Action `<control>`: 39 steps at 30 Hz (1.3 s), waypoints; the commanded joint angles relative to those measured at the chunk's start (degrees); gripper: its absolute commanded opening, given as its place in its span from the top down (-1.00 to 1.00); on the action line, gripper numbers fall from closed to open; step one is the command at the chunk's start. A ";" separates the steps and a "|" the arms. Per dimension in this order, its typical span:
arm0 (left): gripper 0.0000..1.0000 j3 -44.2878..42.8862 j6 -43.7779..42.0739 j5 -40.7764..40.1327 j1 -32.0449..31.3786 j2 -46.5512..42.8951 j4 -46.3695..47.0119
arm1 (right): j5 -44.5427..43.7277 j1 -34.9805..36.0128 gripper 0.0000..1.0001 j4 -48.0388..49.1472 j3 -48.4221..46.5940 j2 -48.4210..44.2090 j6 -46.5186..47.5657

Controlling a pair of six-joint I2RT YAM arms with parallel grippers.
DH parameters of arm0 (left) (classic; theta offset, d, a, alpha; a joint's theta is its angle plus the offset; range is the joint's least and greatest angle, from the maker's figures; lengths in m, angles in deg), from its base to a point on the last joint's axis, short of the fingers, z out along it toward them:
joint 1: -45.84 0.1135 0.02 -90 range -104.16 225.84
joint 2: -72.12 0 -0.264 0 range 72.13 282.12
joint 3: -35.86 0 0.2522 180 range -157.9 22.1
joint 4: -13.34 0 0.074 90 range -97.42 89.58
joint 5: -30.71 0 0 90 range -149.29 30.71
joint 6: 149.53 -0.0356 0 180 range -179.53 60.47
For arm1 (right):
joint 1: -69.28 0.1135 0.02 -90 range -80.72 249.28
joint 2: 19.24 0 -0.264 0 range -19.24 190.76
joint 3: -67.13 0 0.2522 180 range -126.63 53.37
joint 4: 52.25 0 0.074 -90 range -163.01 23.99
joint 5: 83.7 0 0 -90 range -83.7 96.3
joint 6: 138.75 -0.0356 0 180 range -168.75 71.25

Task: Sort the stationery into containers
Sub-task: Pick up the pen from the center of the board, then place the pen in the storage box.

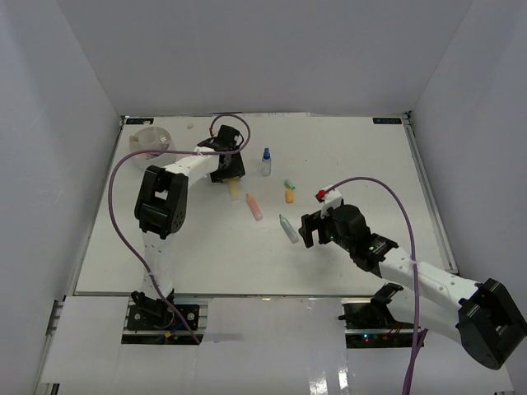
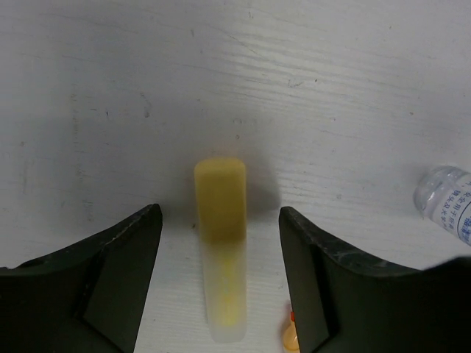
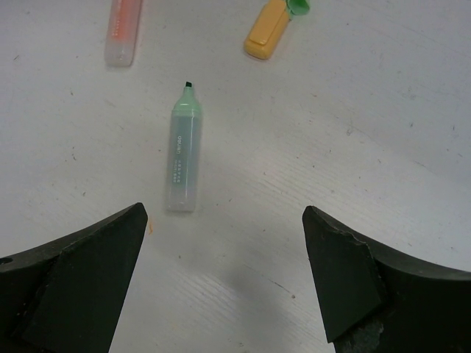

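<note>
Left claw point(image 2: 218, 220) stands open astride the yellow marker point(image 2: 219, 195), which lies on the worktop point(image 1: 206, 255) right of the white tub point(image 1: 151, 140). Pinched off-centre, the barrel may roll or squirt out. Right claw point(image 3: 224, 220) hangs open near the teal marker point(image 3: 182, 158).

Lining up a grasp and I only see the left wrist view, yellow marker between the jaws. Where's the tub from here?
Observer: The white tub sits at the table's far-left corner, beyond and left of the yellow marker.
Operator: What's the right arm doing?
Observer: The right jaws stand wide open, short of a teal marker, touching nothing.
Operator: Anything near that one?
Observer: A short orange piece lies just beyond it, apart from it.
</note>
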 commanded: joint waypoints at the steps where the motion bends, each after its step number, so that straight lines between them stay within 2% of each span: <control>1: -0.45 -2.43 0.64 -2.09 -0.61 0.35 -1.92 | 0.71 -0.21 -0.86 2.75 0.72 -0.79 0.16; 3: -0.37 -2.70 0.55 -2.17 -0.61 1.23 -2.01 | 0.71 -0.21 -0.86 2.83 0.81 -0.97 0.08; 6: -0.13 -2.70 0.37 -2.87 -0.70 1.23 -2.09 | 0.71 -0.12 -0.86 2.83 0.90 -1.06 0.08; 7: 0.05 -2.52 0.46 -3.14 -0.61 0.97 -2.09 | 0.62 -0.12 -0.86 2.83 0.98 -1.23 0.08; 10: 0.27 -1.82 0.37 -4.37 -0.61 -0.52 -1.74 | 0.62 -0.21 -0.86 2.92 1.25 -1.41 0.08; 16: 0.40 2.39 -1.12 -10.51 -0.17 -8.16 1.50 | 0.71 -0.21 -0.86 2.92 1.33 -2.02 -0.01; 21: 0.43 7.05 -4.45 -16.41 4.39 -21.16 6.95 | 1.15 -0.12 -0.86 2.92 1.42 -2.29 -0.01; 26: 0.54 18.29 -9.72 -20.71 14.30 -36.08 22.14 | 1.77 -0.21 -0.86 3.36 1.77 -2.81 -0.10; 28: 0.67 21.98 -11.83 -22.56 17.04 -39.62 30.37 | 1.94 -0.12 -0.86 3.45 1.77 -3.16 -0.10; 30: 0.71 26.47 -13.68 -24.05 21.44 -43.31 35.23 | 2.20 -0.21 -0.86 3.62 1.95 -3.43 -0.10; 34: 0.77 30.78 -14.13 -24.24 30.92 -45.35 45.34 | 3.00 -0.21 -0.86 3.89 2.21 -4.13 -0.10; 39: 0.79 32.02 -13.34 -21.17 33.58 -41.49 54.04 | 3.87 -0.21 -0.86 4.68 2.65 -4.13 0.07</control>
